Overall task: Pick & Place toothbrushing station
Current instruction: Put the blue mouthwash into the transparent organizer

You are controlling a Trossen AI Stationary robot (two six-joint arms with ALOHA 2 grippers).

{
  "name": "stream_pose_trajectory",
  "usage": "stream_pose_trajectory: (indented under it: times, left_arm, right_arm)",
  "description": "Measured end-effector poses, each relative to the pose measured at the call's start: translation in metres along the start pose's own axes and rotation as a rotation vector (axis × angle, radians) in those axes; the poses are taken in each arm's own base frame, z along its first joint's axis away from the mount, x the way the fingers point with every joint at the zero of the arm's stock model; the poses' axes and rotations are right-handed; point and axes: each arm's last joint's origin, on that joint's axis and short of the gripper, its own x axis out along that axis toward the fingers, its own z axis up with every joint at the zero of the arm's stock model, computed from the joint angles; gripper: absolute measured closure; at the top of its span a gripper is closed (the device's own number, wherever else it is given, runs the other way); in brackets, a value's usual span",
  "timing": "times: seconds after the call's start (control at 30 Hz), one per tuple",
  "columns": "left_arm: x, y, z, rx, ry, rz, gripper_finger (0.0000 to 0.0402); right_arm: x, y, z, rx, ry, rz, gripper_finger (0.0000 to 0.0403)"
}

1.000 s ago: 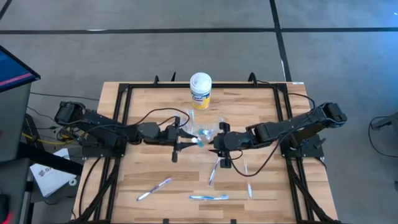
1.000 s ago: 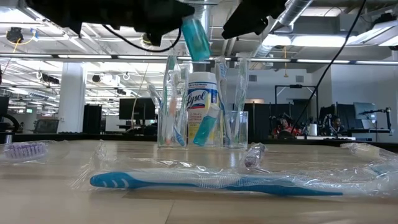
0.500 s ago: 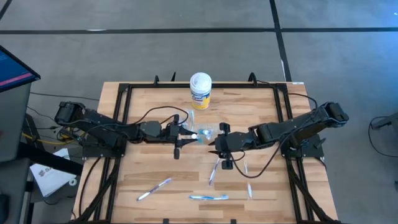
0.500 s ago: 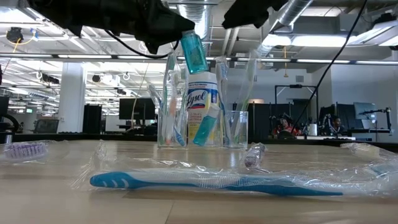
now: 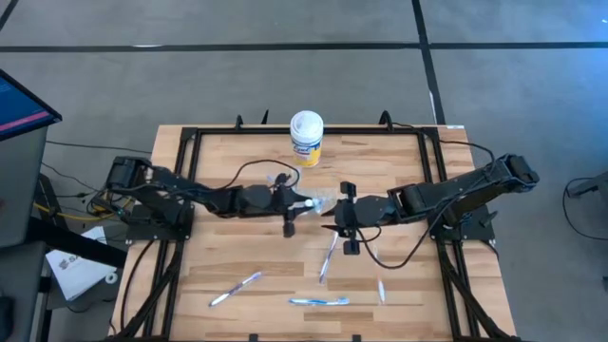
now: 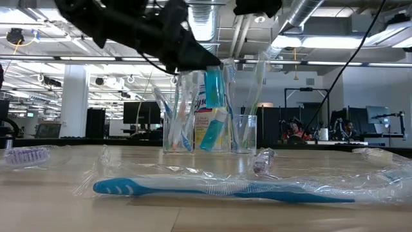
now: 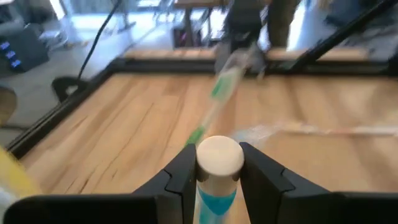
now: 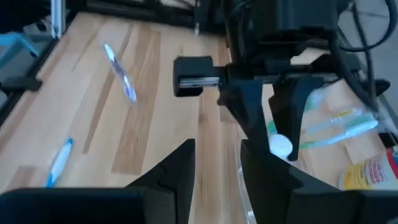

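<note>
Teal tube (image 7: 217, 168) clamped in left tool (image 7: 217, 163), above cup (image 6: 244, 134).

Both tools crowd the cup (image 6: 243, 133); the yellow canister (image 5: 306, 139) stands just behind it.

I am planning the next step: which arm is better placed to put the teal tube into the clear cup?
Left. The left gripper already holds the teal tube above the clear cup; the right gripper holds nothing.
</note>
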Motion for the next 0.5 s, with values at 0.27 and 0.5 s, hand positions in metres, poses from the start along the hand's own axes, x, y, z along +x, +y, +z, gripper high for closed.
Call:
stream_pose_trajectory:
  times: [0.27, 0.5]
  left_arm:
    - [0.004, 0.005, 0.009, 0.006, 0.057, 0.066, 0.0315]
    - [-0.005, 0.009, 0.015, -0.006, 0.073, 0.113, 0.0315]
  right_arm:
    - [0.002, 0.001, -0.004, -0.008, 0.039, 0.000, 0.0285]
    - [0.002, 0.001, -0.005, -0.008, 0.046, 0.000, 0.0285]
